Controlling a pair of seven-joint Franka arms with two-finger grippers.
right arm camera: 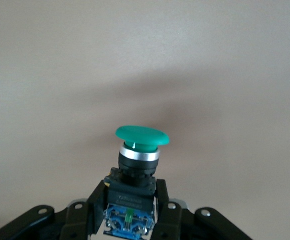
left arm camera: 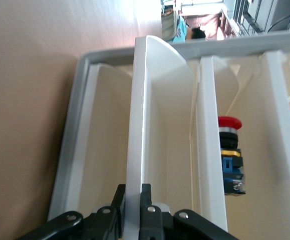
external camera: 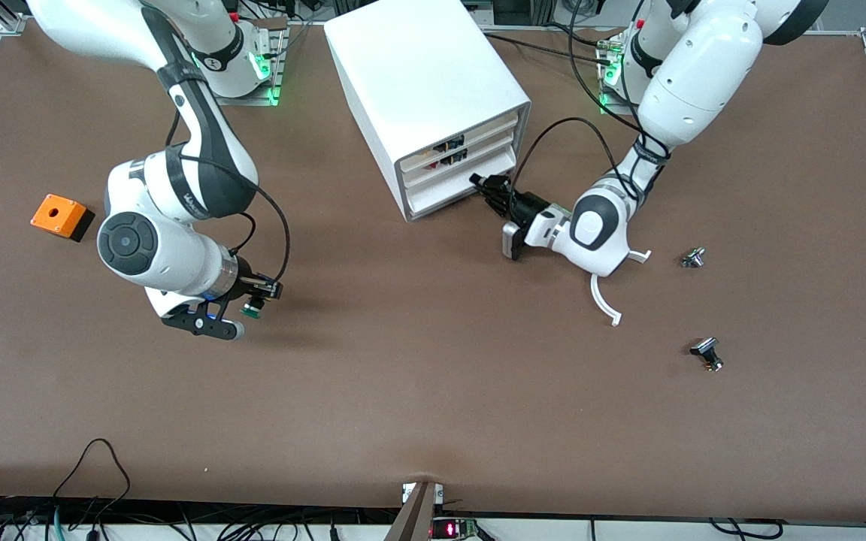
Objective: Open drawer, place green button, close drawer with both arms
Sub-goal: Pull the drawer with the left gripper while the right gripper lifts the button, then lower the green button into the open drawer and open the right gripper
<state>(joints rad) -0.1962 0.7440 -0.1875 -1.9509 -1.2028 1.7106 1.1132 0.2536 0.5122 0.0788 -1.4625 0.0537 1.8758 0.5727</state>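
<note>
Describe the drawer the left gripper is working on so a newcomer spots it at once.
Find the white cabinet mid-table. The left gripper is shut on the front lip of the drawer, third down of four. Unlike the two above, it shows no red-and-black parts.

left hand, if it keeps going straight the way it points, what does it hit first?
The left hand points into the cabinet and is already clamped on the front lip of the drawer. Going straight on, it would likely just press that drawer inward.
</note>
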